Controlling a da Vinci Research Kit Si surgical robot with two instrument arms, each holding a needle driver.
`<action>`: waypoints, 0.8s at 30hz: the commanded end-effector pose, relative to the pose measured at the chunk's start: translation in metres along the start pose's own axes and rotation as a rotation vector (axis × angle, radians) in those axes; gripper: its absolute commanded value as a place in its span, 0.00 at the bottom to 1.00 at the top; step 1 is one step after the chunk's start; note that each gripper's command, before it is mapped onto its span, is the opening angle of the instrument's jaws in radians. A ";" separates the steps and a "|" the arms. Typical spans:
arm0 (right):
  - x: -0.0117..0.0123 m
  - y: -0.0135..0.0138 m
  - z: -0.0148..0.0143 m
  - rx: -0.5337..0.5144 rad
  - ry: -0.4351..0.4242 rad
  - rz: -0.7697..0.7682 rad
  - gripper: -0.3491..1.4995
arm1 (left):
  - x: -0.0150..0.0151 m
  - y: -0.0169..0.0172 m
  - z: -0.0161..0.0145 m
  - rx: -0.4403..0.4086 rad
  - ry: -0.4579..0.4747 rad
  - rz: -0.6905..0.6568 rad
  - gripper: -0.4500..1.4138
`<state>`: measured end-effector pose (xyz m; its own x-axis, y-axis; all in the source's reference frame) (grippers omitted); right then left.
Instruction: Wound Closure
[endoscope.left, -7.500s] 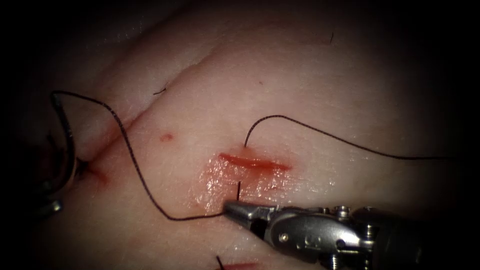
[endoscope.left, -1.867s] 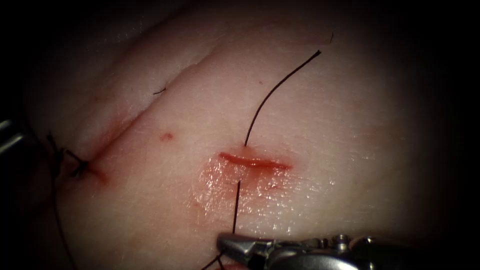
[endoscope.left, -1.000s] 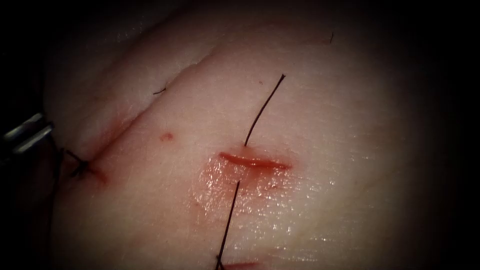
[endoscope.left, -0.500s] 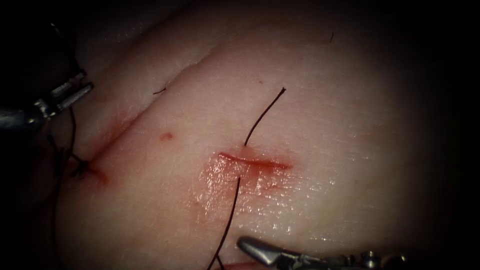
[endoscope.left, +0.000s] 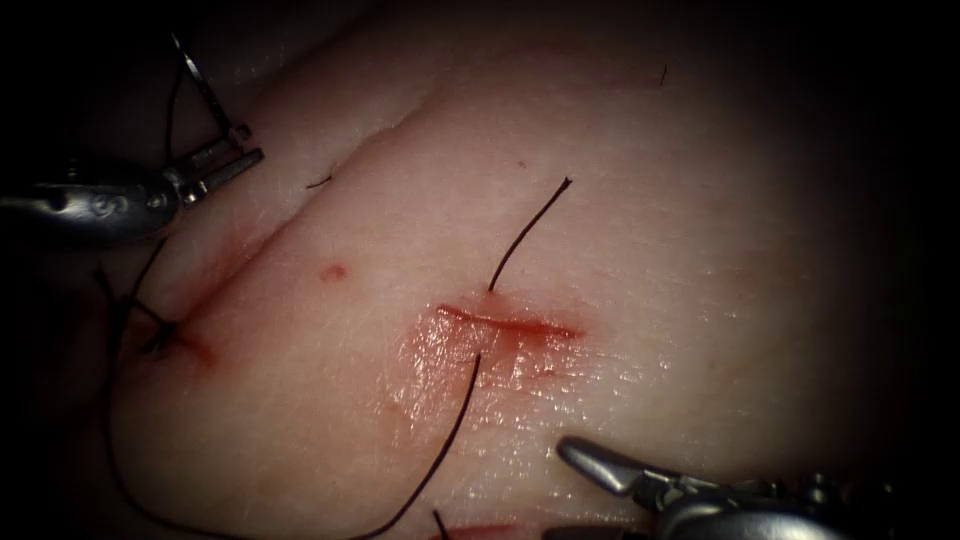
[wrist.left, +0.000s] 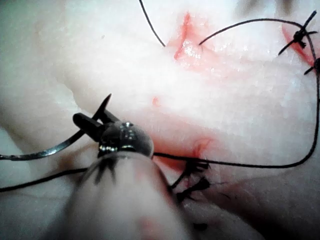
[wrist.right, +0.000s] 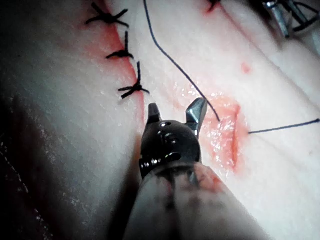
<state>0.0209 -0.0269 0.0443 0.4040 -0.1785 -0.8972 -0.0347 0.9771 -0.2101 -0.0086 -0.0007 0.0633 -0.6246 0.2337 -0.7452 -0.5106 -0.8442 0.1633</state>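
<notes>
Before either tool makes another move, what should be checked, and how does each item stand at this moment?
1. Needle gripped: ok. The left tool has its fingers shut on the needle, clear of the tissue.
2. Right tool free: ok. Fingers open, holding nothing.
3. Thread through the cut: ok. A short free end lies beyond it.
4. Cut closed: not ok. No knot on it.
5. Thread clear of the older stitch: cannot tell.

- The tissue (endoscope.left: 640, 250) is pale pink.
- The cut (endoscope.left: 510, 323) is red, with glossy red fluid (endoscope.left: 440, 370) below it.
- The thread (endoscope.left: 455, 420) is black.
- The needle (wrist.left: 45, 149) is dark grey.
- Both tools, left (endoscope.left: 225, 165) and right (endoscope.left: 600, 468), are silver.
</notes>
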 end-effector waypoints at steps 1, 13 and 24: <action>-0.0001 0.0000 0.0009 -0.003 0.004 -0.001 0.98 | -0.0001 0.0005 0.0009 -0.007 -0.007 -0.035 0.84; -0.0001 -0.0003 0.0012 -0.007 0.004 -0.003 0.98 | -0.0001 -0.0025 -0.0027 -0.216 -0.060 -0.109 0.94; -0.0001 -0.0006 0.0014 -0.010 0.001 -0.006 0.97 | -0.0006 -0.0058 -0.0103 -0.392 -0.038 -0.047 0.63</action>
<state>0.0215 -0.0274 0.0446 0.4054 -0.1830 -0.8956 -0.0422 0.9750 -0.2183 0.0015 -0.0014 0.0553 -0.6335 0.2530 -0.7312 -0.2371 -0.9630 -0.1278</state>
